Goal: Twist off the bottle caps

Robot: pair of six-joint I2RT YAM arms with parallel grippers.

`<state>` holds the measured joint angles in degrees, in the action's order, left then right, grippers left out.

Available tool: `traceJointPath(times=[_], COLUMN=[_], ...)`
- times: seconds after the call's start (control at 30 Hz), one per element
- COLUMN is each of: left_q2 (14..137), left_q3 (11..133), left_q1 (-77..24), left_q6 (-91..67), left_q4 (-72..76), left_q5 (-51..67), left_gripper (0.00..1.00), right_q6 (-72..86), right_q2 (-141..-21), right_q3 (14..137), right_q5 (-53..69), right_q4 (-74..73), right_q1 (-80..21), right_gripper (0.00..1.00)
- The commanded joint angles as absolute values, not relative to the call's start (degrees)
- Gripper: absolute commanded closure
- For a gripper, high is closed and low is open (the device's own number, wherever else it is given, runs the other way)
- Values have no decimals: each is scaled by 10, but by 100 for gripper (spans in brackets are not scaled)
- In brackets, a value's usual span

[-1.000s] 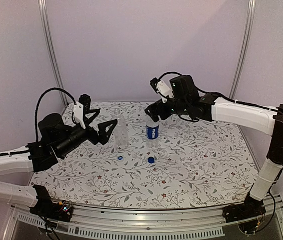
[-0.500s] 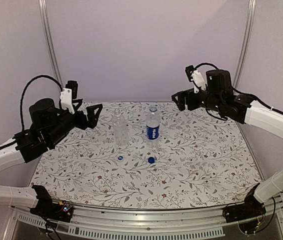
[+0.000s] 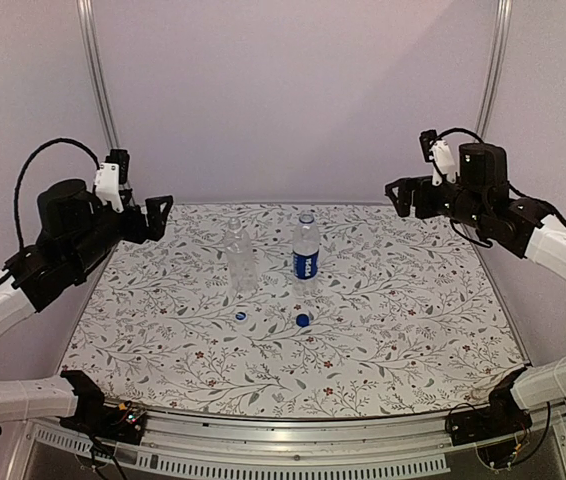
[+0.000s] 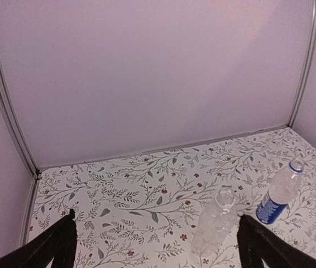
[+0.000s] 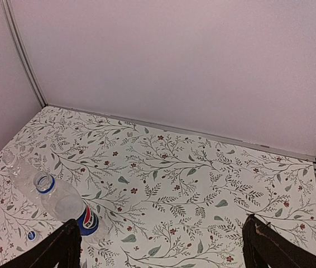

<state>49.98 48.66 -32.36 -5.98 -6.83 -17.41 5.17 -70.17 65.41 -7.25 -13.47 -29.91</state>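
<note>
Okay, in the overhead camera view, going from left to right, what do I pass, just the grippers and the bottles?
left gripper → plain clear bottle → bottle with the blue label → right gripper

Tabletop (image 3: 383,340) under a white cloth printed with leafy floral sprigs, plain pale lilac walls (image 3: 293,90) enclosing its back and sides, slim metal posts (image 3: 100,90) at its far corners, aluminium rail (image 3: 263,442) along its near edge, soft even light
</note>
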Motion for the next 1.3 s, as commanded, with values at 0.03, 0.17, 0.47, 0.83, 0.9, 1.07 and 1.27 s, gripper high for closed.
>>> traceJointPath(times=[0.03,0.17,0.47,0.83,0.9,1.07,1.27], left_q2=[490,448,408,405,406,410,406], left_q3=[480,429,385,378,377,378,377], left_q1=[-273,-269,-268,-268,-268,-268,-268], left_q6=[-42,-27,-1,15,15,15,14], left_q4=[-90,-38,10,13,14,13,12], left_q5=[-109,-108,-105,-109,-108,-103,-102], left_gripper=[0,0,0,0,0,0,0], right_q6=[27,7,-12,-10,-9,-8,-8], right_q2=[-659,-620,-598,-610,-610,-607,-608], right_q3=[615,581,548,548,547,547,549], right_q5=[-89,-96,-99,-105,-106,-107,-106], right_q4=[-126,-94,-66,-65,-66,-67,-69], right_q1=[-296,-296,-296,-296,-296,-296,-296], right_gripper=[1,1,1,1,1,1,1])
